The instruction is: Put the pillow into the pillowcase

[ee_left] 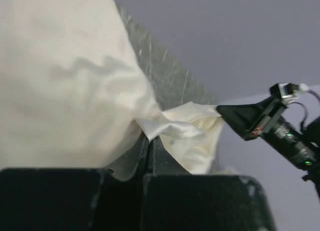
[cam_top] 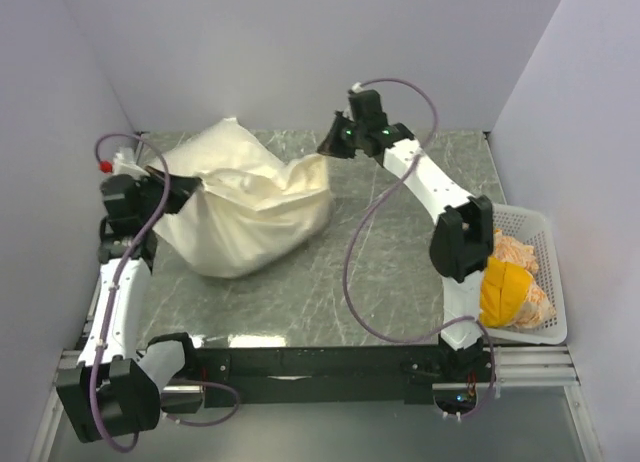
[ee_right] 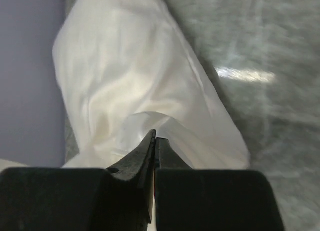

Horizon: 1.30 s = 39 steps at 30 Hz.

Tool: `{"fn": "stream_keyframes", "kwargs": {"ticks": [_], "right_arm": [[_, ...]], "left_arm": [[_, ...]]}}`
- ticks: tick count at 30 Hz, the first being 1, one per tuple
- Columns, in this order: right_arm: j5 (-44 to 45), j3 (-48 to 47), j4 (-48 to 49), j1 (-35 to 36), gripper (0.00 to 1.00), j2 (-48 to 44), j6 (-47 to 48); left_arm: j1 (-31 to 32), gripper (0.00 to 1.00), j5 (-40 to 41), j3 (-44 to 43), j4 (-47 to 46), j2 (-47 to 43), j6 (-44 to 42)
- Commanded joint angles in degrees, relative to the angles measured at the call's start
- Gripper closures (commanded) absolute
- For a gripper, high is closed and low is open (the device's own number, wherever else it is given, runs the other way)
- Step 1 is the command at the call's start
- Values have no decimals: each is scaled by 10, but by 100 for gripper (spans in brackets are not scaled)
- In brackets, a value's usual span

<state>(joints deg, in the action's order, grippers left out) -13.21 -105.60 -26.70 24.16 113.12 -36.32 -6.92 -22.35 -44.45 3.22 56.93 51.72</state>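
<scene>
From the top view, the pillowcase (cam_top: 250, 207) is held up over the left half of the table (cam_top: 400, 272), toward the far left corner, with one end running out toward the middle of the far edge. It hangs between my two grippers.

The left gripper (cam_top: 190, 196) is by the left edge. On its wrist camera the jaws are clenched on a thin fold of the cloth (ee_left: 167, 131). The main bulk swells up and away to the left of the fingers (ee_left: 150, 158).

The right gripper (cam_top: 323, 150) is near the middle of the far edge, at the pillowcase's narrow right end. Its jaws are pressed together on a fold there, and the cloth (ee_right: 135, 86) spreads out ahead of the tips. The left wrist view shows the right gripper (ee_left: 222, 111) biting the far corner of that same stretch of cloth.

The pillowcase is plain cream, faintly shiny, creased and wrinkled. It is plump and rounded along its near side, and a loose flap peaks up at the far left. I cannot tell whether the pillow is inside; only plain cloth shows.

A white basket (cam_top: 548, 244) sits at the right edge.
</scene>
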Motion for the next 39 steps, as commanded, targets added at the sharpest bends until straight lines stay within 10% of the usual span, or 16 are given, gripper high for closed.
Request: {"fn": "stream_keyframes", "kwargs": {"ticks": [1,13,25,31,39], "right_arm": [[-31,-152,-68,6,100,72,23],[-25,107,-13,-137,100,-19,18],[78,174,-59,-212,95,-43,39],[96,175,-65,-218,95,-36,41],[172,133,-117,-231,94,-8,56]], "left_arm": [[-19,99,-113,-71,-10,-14,-2],[280,99,25,134,82,-230,65],[470,99,-38,239,210,-321,131],[721,99,96,262,59,-185,215],[881,99,128,196,-110,120,242]]}}
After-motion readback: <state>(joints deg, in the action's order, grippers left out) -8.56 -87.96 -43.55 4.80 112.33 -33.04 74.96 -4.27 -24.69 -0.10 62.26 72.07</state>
